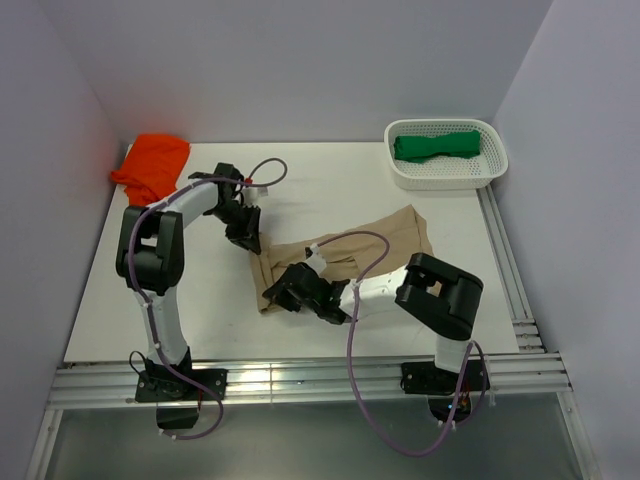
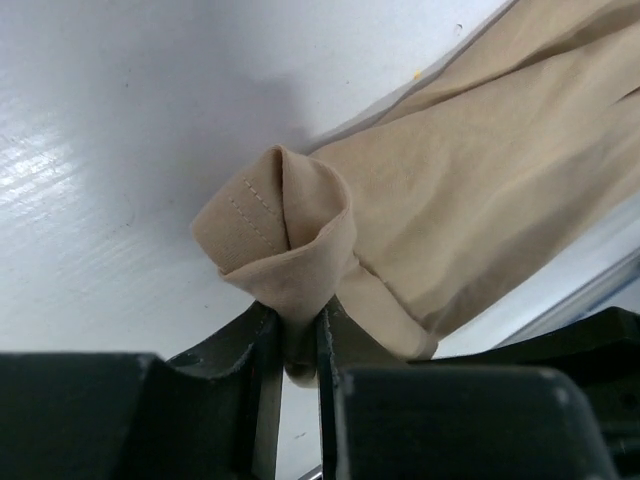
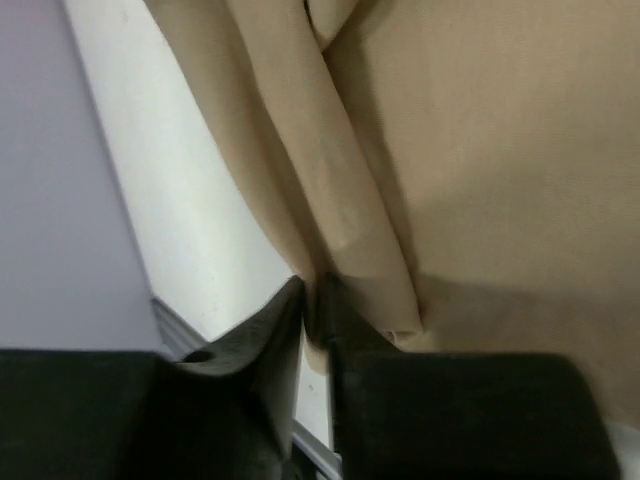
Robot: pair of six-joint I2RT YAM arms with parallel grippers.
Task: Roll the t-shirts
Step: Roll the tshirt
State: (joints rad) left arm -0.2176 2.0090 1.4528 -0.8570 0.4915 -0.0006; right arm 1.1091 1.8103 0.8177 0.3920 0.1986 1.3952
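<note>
The tan t-shirt (image 1: 385, 245) lies folded into a long strip across the middle of the table. My left gripper (image 1: 250, 243) is shut on its far-left corner, where the cloth curls into a small fold (image 2: 290, 240). My right gripper (image 1: 277, 293) is shut on the near-left edge of the same shirt (image 3: 480, 150), with the hem pinched between its fingers (image 3: 355, 335). The orange t-shirt (image 1: 152, 163) lies bunched at the far left. The dark green t-shirt (image 1: 436, 146) lies rolled in the white basket (image 1: 490, 170).
The basket stands at the far right corner. Grey walls close the table on the left, back and right. A metal rail (image 1: 300, 378) runs along the near edge and another (image 1: 505, 265) along the right side. Purple cables loop over both arms.
</note>
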